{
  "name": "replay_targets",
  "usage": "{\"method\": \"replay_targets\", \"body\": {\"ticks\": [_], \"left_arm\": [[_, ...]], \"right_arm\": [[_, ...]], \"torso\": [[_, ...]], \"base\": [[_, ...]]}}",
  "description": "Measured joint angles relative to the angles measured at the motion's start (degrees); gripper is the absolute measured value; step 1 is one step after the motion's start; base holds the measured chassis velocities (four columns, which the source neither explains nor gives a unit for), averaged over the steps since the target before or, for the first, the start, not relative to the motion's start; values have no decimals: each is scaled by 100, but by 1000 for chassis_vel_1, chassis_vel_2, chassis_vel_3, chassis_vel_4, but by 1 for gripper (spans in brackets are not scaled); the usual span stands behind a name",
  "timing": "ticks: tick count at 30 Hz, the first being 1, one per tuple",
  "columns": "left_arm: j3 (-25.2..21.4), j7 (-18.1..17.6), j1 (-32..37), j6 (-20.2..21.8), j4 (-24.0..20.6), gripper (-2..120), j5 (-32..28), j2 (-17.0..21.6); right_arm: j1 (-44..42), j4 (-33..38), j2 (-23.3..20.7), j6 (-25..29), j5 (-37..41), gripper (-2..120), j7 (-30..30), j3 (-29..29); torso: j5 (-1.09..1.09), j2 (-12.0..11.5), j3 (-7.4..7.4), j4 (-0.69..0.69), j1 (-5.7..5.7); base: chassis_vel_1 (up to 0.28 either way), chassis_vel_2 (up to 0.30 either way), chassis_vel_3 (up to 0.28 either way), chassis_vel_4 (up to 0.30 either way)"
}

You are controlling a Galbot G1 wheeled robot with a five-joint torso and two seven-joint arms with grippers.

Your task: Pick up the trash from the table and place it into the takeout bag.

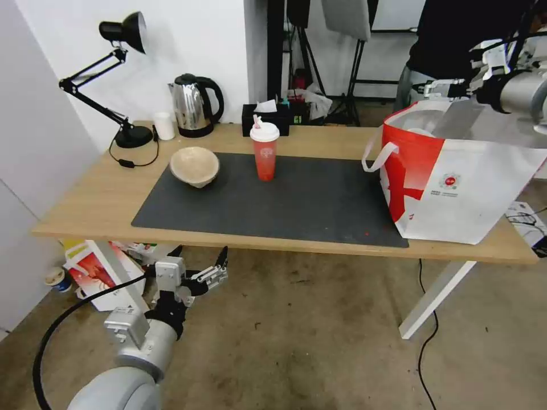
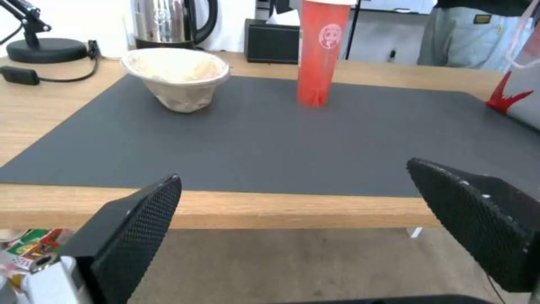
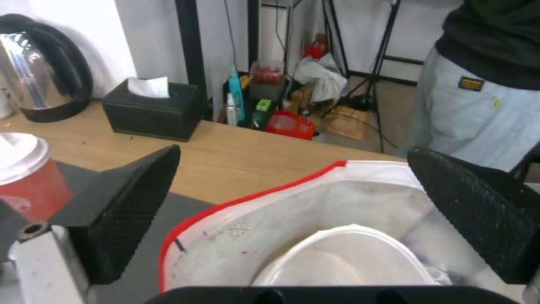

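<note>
On the dark mat [image 1: 307, 205] of the table [image 1: 85, 210] stand a beige paper-pulp bowl [image 1: 195, 166] [image 2: 177, 76] and a red drink cup with a white lid [image 1: 265, 152] [image 2: 319, 50]. The takeout bag [image 1: 456, 188] stands open at the table's right end, and the large white bowl [image 3: 343, 261] lies inside it on the foil lining. My right gripper [image 1: 437, 88] [image 3: 292, 150] hovers open and empty over the bag's mouth. Below the table's front edge, on the left, my left gripper [image 1: 200, 250] [image 2: 292, 173] is open and faces the mat, holding nothing.
Along the back edge stand a black desk lamp [image 1: 122, 34], a small white cup [image 1: 164, 126], a steel kettle [image 1: 194, 105] and a black tissue box [image 1: 265, 117]. A person [image 1: 456, 40] stands behind the bag. A printed paper bag [image 1: 99, 273] lies under the table.
</note>
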Motion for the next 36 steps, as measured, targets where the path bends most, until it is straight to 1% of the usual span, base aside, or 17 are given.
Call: {"method": "replay_targets", "body": {"ticks": [4, 8, 9, 11, 13, 14, 17, 18, 21, 22, 25, 26, 29, 32, 34, 36], "left_arm": [[-18, -1, 0, 0, -1, 100, 0, 3], [-30, -1, 5, 0, -2, 100, 0, -2], [-30, -1, 5, 0, -2, 100, 0, -2], [-47, -1, 5, 0, -8, 100, 0, -4], [-68, -1, 8, 1, -16, 100, 0, -4], [-68, -1, 8, 1, -16, 100, 0, -4], [-109, -2, 17, 1, -35, 100, 0, -3], [-109, -2, 17, 1, -35, 100, 0, -3], [-144, -2, 23, 2, -50, 100, -4, -1], [-144, -2, 23, 2, -50, 100, -4, -1], [-154, -2, 46, 2, -50, 100, -2, -39], [-154, -2, 46, 2, -50, 100, -2, -39], [-136, -2, 53, 2, -50, 100, 10, -85], [-126, -1, 53, 2, -49, 100, 22, -105], [-117, -1, 53, 2, -38, 100, 39, -129], [-115, -2, 53, 2, -34, 100, 43, -133]], "right_arm": [[-29, 98, 60, 9, 12, 100, 1, 66], [-102, 366, 205, 503, 80, 100, -38, 136], [-102, 366, 205, 503, 80, 100, -38, 136], [-147, 555, 324, 1053, 95, 100, -101, 157], [-180, 743, 429, 1480, 173, 100, -94, 161], [-180, 743, 429, 1480, 173, 100, -94, 161], [-311, 1137, 619, 2133, 245, 100, 38, 121], [-311, 1137, 619, 2133, 245, 100, 38, 121], [-552, 1549, 822, 2562, 253, 100, 311, 114], [-552, 1549, 822, 2562, 253, 100, 311, 114], [-1061, 2146, 1036, 2919, 212, 100, 673, 163], [-1061, 2146, 1036, 2919, 212, 100, 673, 163], [-1608, 2564, 1187, 3117, -102, 100, 894, 190], [-1850, 2697, 1234, 3182, -261, 100, 950, 197], [-2210, 2862, 1285, 3241, -480, 100, 971, 222], [-2284, 2888, 1295, 3252, -523, 100, 971, 226]], "torso": [[-1, 0, 0, 0, 0], [0, 0, 0, 0, 0], [0, 0, 0, 0, 0], [-1, 0, 0, 0, 0], [-1, -1, 0, 0, 0], [-1, -1, 0, 0, 0], [-2, -1, 0, 1, 0], [-2, -1, 0, 1, 0], [0, -1, 0, 0, 0], [0, -1, 0, 0, 0], [-1, -1, 0, 1, 0], [-1, -1, 0, 1, 0], [-1, -1, 0, -1, 0], [-1, -1, 0, 0, 0], [-1, -1, 0, 0, 0], [-2, -1, -1, 0, 0]], "base": [[0, 0, 0, 0], [0, 0, 0, 0], [0, 0, 0, 0], [0, 0, 0, 0], [0, 0, 0, 0], [0, 0, 0, 0], [0, 0, 0, 0], [0, 0, 0, 0], [0, 0, 0, 0], [0, 0, 0, 0], [0, 0, 0, 0], [0, 0, 0, 0], [0, 0, 0, 0], [0, 0, 0, 0], [0, 0, 0, 0], [0, 0, 0, 0]]}}
